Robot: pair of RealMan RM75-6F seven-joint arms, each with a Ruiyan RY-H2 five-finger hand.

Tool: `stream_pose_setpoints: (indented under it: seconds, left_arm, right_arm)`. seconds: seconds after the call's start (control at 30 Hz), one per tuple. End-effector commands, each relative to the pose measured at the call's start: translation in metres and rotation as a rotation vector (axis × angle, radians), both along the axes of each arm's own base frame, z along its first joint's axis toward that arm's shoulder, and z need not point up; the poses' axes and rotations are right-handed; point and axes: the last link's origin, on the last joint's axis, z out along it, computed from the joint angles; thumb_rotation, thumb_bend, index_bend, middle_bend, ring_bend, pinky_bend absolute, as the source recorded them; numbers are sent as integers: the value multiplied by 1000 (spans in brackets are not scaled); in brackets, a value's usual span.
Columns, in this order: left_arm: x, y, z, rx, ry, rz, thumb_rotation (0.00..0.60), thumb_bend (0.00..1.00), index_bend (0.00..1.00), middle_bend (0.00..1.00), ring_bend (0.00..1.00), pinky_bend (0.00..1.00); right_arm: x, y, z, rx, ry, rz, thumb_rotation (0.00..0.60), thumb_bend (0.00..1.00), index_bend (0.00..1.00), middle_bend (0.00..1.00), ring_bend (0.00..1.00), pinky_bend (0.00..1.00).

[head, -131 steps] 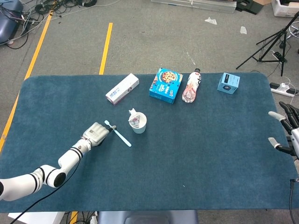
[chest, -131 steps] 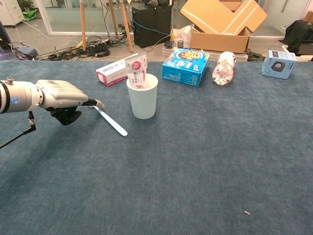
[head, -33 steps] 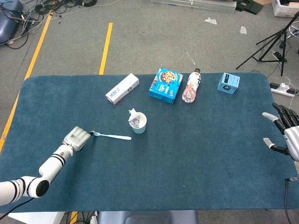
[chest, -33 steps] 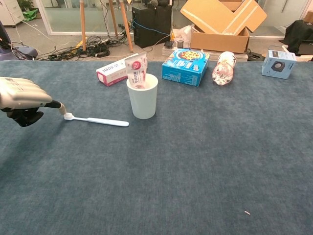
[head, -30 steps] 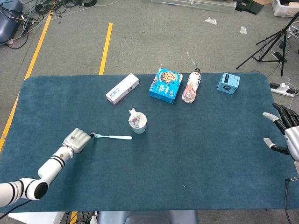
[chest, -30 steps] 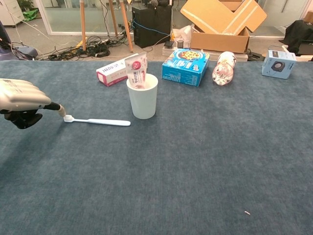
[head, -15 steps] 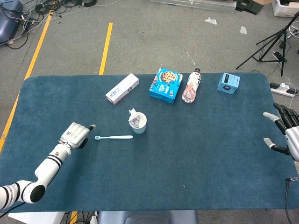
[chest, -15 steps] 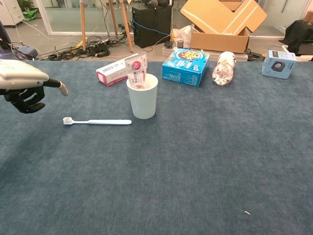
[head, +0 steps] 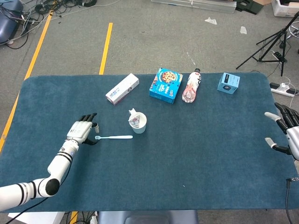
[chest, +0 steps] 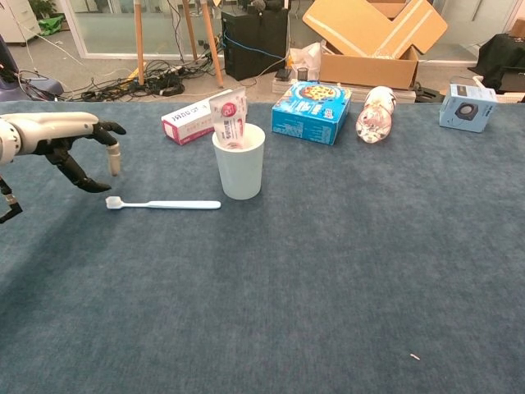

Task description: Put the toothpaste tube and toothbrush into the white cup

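Note:
The white cup (head: 138, 123) (chest: 239, 162) stands upright on the blue table with the toothpaste tube (chest: 229, 117) (head: 134, 117) sticking out of it. A light blue toothbrush (head: 114, 137) (chest: 163, 203) lies flat on the cloth just left of the cup, brush head pointing left. My left hand (head: 82, 131) (chest: 75, 146) hovers above the brush head with its fingers spread, holding nothing. At the table's right edge my right hand (head: 286, 132) is open and empty.
Along the far side lie a white and purple carton (head: 122, 88), a blue snack box (head: 166, 85), a bottle on its side (head: 191, 86) and a small blue cube box (head: 228, 83).
My left hand pushed the toothbrush round until it lay level, then lifted off it and opened its fingers. The right hand stayed at the table's edge.

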Motion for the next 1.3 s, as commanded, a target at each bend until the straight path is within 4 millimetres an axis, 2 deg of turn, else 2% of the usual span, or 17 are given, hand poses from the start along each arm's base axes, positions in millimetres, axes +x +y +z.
stream_pose_setpoints:
  seconds: [0.03, 0.17, 0.33, 0.7, 0.97, 1.3]
  left_arm:
    - [2, 2, -7, 7, -22, 9, 600, 250, 422, 0, 0, 0]
    - [5, 3, -17, 2, -29, 13, 600, 206, 384, 0, 0, 0]
    - [7, 6, -26, 25, -45, 29, 600, 202, 377, 0, 0, 0]
    - [9, 11, -43, 73, -99, 85, 600, 202, 471, 1, 0, 0]
    - [12, 8, -53, 61, -121, 70, 600, 202, 473, 0, 0, 0]
    - [24, 8, -67, 58, -137, 24, 600, 202, 474, 0, 0, 0]
  right_arm:
    - [-1, 0, 1, -2, -1, -1, 600, 197, 231, 0, 0, 127]
    - [-2, 0, 1, -4, -5, -3, 600, 197, 235, 0, 0, 127]
    - [-4, 2, 2, -7, -9, -6, 600, 197, 238, 0, 0, 127]
    - [-6, 6, 14, -46, -22, -7, 600, 197, 250, 0, 0, 127]
    - [-12, 13, 27, -76, -14, -37, 600, 197, 259, 0, 0, 127]
    - [-19, 15, 28, -78, -19, -55, 600, 197, 260, 0, 0, 126]
